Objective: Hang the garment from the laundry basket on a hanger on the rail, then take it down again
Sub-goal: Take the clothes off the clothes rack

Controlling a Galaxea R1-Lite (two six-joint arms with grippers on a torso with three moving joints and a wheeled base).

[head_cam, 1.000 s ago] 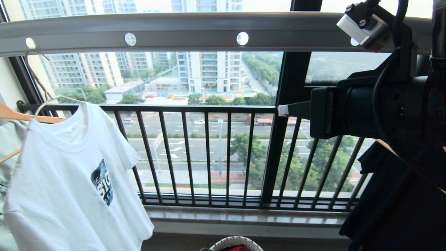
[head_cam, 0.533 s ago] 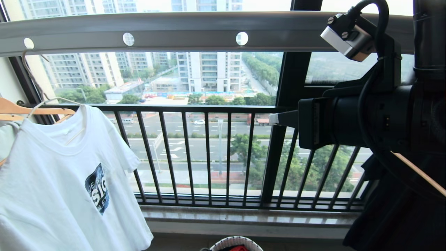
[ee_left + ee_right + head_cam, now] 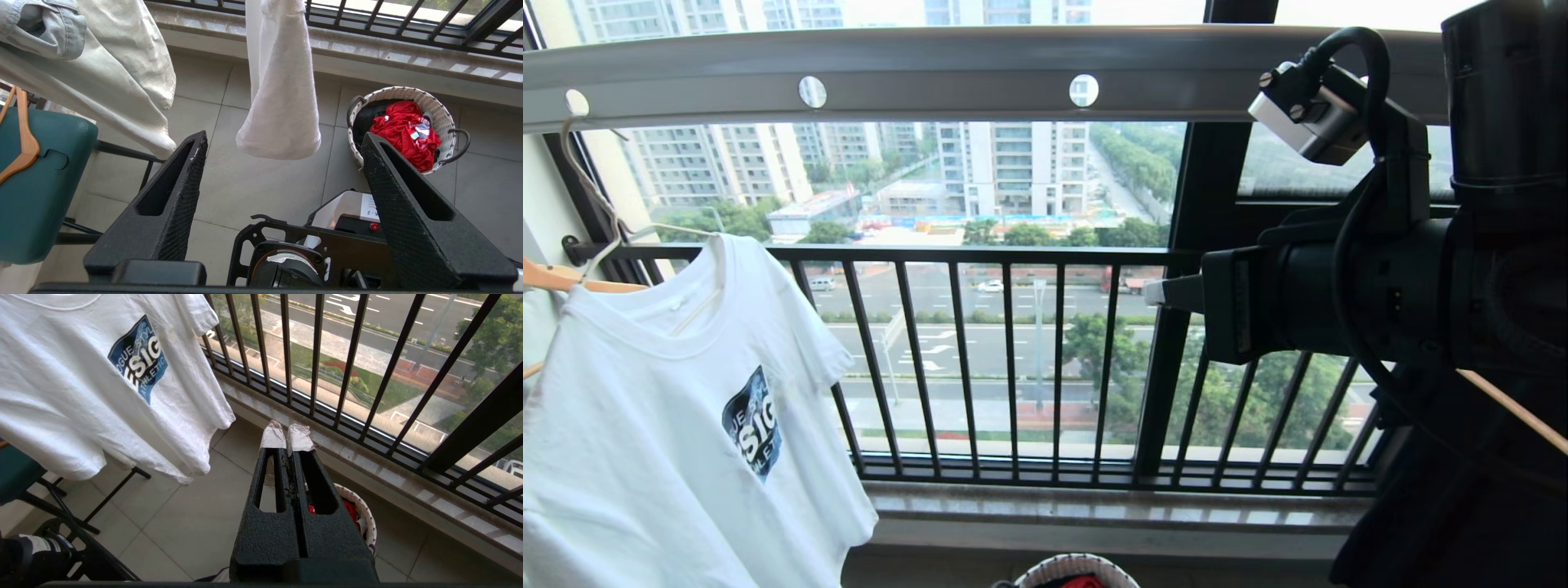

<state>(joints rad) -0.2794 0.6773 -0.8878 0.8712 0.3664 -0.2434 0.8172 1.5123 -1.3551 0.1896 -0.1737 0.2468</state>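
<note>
The right gripper [image 3: 286, 435], black with pale tape on its tips, is pressed together and holds nothing; in the head view it reaches in from the right at the height of the railing's top bar. The left gripper [image 3: 282, 141] points down at the tiled floor with its two black ribbed fingers spread wide and nothing between them; the hem of the white short-sleeved T-shirt with a dark blue square chest print [image 3: 686, 408] hangs just beyond them, apart from both fingers. Below, the small round woven laundry basket, white with dark flecks and black loop handles [image 3: 443, 112], stands on the floor near the stone sill, with a red cloth [image 3: 404, 132] inside. The T-shirt hangs on a thin cream-white wire hanger [image 3: 584, 192], whose hook sits in a hole at the left end of the long grey-white flat rail with round holes [image 3: 947, 77]. Behind stands the black barred window railing [image 3: 1013, 359].
</note>
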